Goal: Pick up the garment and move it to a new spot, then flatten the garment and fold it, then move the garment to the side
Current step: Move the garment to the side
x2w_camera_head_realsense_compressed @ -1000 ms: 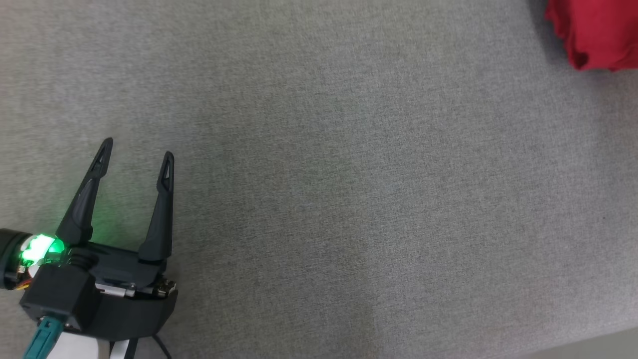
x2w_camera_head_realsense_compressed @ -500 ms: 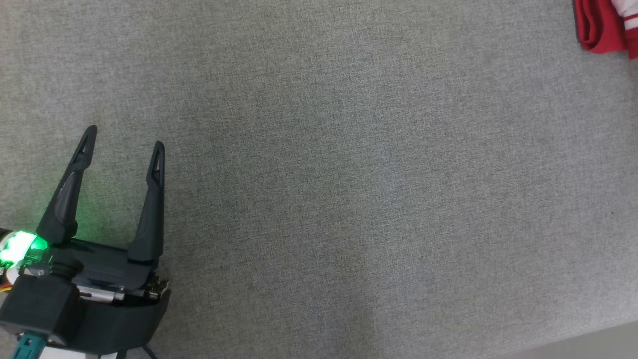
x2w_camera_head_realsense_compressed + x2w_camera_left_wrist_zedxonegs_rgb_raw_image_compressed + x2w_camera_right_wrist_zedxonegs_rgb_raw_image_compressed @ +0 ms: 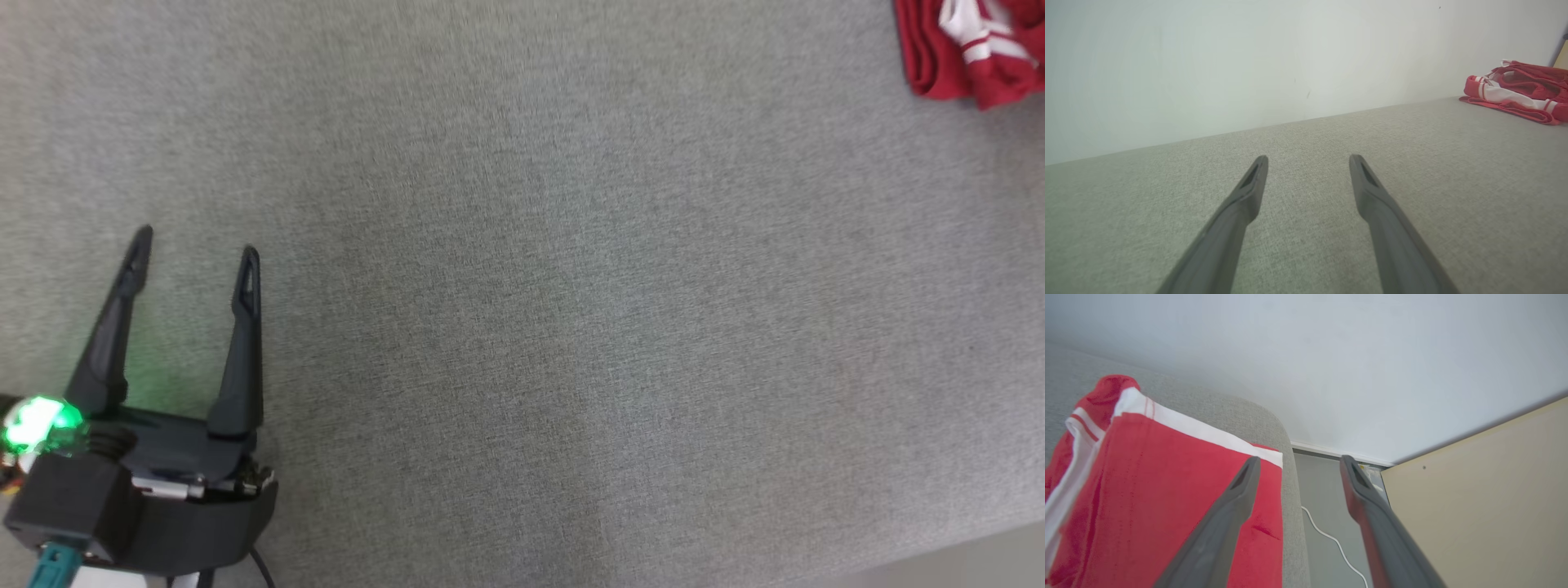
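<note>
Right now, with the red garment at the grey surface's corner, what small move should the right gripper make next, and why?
Probably lift the right gripper clear of the red garment: its jaws stand open, holding nothing, and the garment looks folded at the corner of the grey surface.

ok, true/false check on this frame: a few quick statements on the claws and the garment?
1. The left claw is open and empty. True.
2. The garment is blue. False: it is red with white stripes.
3. The right claw is shut on the garment. False: its fingers stand apart with nothing between them.
4. The garment lies near the rounded edge of the grey surface. True.
5. The left claw touches the garment. False: it is well apart from it, over bare grey surface.
</note>
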You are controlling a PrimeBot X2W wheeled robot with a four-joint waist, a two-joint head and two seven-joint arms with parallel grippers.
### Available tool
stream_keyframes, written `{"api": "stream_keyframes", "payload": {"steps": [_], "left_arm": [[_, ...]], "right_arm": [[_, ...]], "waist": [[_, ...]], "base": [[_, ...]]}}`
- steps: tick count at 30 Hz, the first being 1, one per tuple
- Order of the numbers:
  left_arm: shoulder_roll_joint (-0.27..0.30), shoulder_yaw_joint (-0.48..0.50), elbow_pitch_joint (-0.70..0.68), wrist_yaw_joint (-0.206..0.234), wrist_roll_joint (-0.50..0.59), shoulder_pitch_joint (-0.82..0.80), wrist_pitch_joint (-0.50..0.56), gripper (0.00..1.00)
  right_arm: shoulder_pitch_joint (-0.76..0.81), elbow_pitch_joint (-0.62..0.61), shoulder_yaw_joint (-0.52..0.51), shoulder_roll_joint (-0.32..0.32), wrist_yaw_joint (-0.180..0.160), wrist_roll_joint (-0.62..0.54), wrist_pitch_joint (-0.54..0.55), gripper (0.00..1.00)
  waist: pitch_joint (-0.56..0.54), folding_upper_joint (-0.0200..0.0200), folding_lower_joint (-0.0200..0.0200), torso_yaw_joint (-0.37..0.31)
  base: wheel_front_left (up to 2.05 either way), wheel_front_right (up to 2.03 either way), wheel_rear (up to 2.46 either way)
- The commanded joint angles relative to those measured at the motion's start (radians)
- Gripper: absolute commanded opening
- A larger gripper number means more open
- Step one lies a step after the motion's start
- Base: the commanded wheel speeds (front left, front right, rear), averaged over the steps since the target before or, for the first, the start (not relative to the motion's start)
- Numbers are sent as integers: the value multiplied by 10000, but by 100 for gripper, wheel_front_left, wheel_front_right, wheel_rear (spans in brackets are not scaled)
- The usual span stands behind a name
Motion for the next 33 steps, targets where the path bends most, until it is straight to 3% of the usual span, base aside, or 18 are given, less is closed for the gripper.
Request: {"api": "stream_keyframes", "payload": {"steps": [1,17,27,33], "left_arm": [[-80,2,170,62,-88,238,-97,100],[-803,126,1622,462,-520,1772,-358,100],[-1050,383,2139,672,-775,2574,-357,100],[-1102,530,2455,731,-881,2894,-358,100]], "right_arm": [[174,-7,21,218,-30,15,-288,100],[2653,-548,-698,2231,-29,580,-2985,100],[5129,-1296,-1320,2900,-30,439,-3661,100],[6773,-2144,-2282,3383,-30,218,-3827,100]], "waist": [[-541,-1,0,107],[-3800,-1,0,1242],[-5030,-1,0,1823],[-5489,-1,0,1971]], "base": [[0,0,0],[0,0,0],[0,0,0],[0,0,0]]}}
